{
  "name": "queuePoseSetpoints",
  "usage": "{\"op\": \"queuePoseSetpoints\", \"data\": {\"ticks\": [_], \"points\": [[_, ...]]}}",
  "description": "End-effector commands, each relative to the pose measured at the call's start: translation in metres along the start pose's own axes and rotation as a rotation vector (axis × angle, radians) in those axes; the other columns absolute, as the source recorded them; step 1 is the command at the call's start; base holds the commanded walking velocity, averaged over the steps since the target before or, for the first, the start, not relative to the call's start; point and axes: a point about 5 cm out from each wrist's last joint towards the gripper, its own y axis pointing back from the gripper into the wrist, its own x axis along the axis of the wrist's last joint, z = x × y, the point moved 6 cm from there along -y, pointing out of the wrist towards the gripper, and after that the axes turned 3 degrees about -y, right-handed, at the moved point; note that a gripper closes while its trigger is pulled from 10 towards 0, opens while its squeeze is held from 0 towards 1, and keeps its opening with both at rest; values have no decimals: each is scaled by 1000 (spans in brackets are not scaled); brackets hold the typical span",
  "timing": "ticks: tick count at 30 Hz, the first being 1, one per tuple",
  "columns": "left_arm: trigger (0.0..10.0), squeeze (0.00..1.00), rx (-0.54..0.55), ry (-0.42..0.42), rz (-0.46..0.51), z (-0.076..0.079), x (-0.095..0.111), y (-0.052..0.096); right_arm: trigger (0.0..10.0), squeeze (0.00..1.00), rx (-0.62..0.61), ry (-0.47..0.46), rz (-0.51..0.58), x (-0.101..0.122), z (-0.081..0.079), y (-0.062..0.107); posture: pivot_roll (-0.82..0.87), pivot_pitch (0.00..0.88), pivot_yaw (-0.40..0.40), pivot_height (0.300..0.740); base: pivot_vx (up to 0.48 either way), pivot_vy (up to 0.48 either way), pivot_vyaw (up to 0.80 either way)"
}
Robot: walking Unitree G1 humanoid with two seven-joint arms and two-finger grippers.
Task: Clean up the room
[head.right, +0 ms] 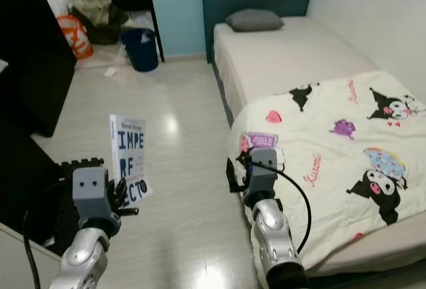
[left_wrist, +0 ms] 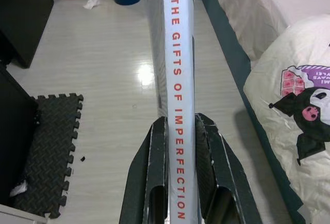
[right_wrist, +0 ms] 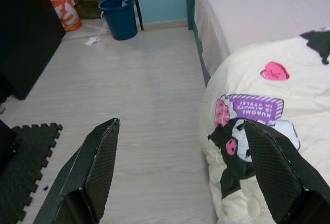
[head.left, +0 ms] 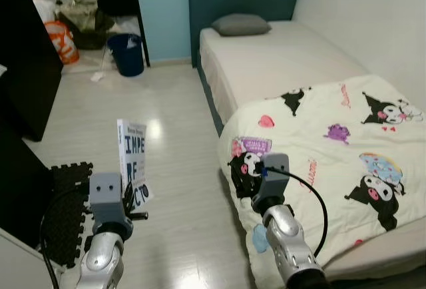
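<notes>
Tidying is judged to be in its middle stretch; a book (head.left: 131,162) is clamped upright between the two black fingers (left_wrist: 149,182) of the left gripper (left_wrist: 180,182), its spine pressed on both sides, with the title "The Gifts of Imperfection" readable along it in the left wrist view; the book is thus held off the floor, carried in front of the robot above the pale boards beside the bed (head.left: 279,62); it is not yet set down anywhere, and no shelf or table for it can be made out from here. The right gripper (right_wrist: 180,167) is held with its fingers spread wide and nothing between them, poised by the near corner of the bed where the cartoon-printed quilt (head.left: 333,149) hangs over the edge. Further work is judged to remain: a scrap of white paper (head.left: 97,76) lies on the floor near a blue bucket (head.left: 126,52), and an orange bag (head.left: 63,41) with other clutter is piled in the far corner; a dark foam mat (head.left: 70,209) lies by the robot's left side; the quilt is rumpled on the lower half of the mattress, while a grey pillow (head.left: 241,24) sits at the head; whether the quilt is meant to be straightened cannot be told.
</notes>
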Motion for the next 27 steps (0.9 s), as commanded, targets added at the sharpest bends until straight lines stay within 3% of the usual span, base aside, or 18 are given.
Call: {"op": "queuePoseSetpoints", "data": {"ticks": [1,27], "points": [[10000,0,13,1,21,-4,3,2,10000,0,-3,-10,-19,-7,1,3,68,145,-3,740,345,0,0],[10000,0,15,2,24,-6,4,3,10000,0,4,-21,-19,-9,-2,3,75,142,-1,740,335,0,0]]}}
